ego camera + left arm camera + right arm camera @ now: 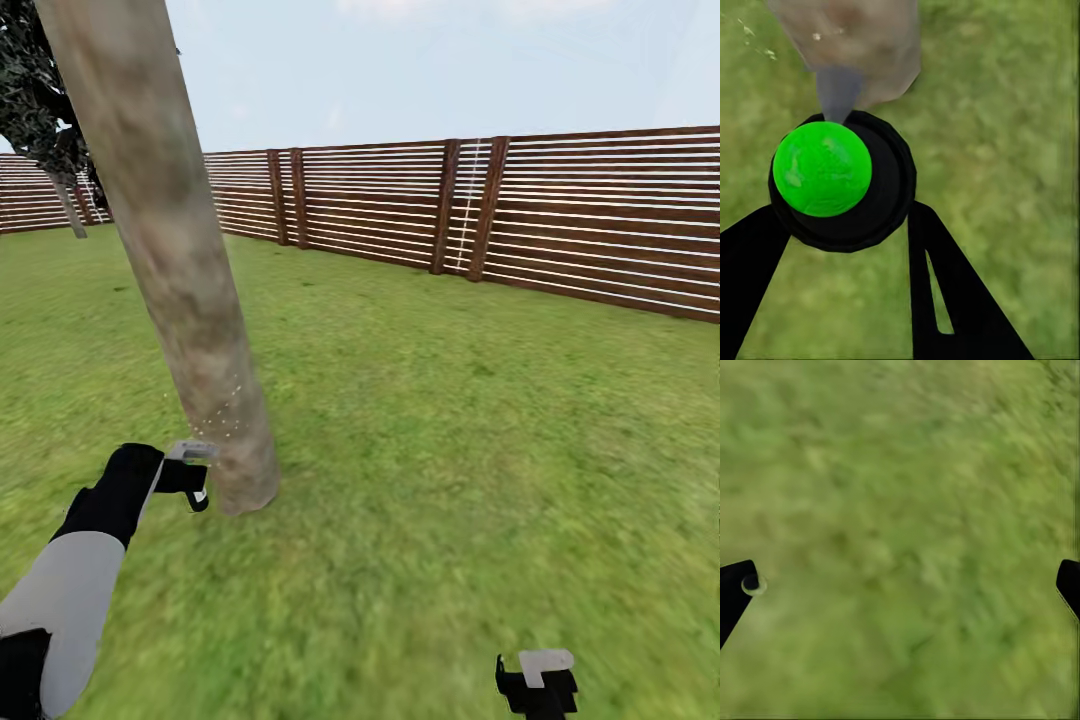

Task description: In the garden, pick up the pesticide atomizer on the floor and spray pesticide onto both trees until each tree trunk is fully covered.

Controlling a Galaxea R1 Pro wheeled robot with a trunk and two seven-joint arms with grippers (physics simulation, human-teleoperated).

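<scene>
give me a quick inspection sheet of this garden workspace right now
surface: green lawn, no paving seen
job's things: atomizer in left gripper, nozzle toward tree trunk; white specks low on trunk
clutter: nothing seen
grippers: left gripper shut on atomizer beside trunk base; right gripper open over grass, empty
cables: nothing seen
surroundings: brown slat fence, dark conifer at far left, sky

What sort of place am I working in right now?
A fenced garden, outdoors: green lawn all around, a brown slatted wooden fence under open sky, and a thick tree trunk right beside the left hand.
</scene>
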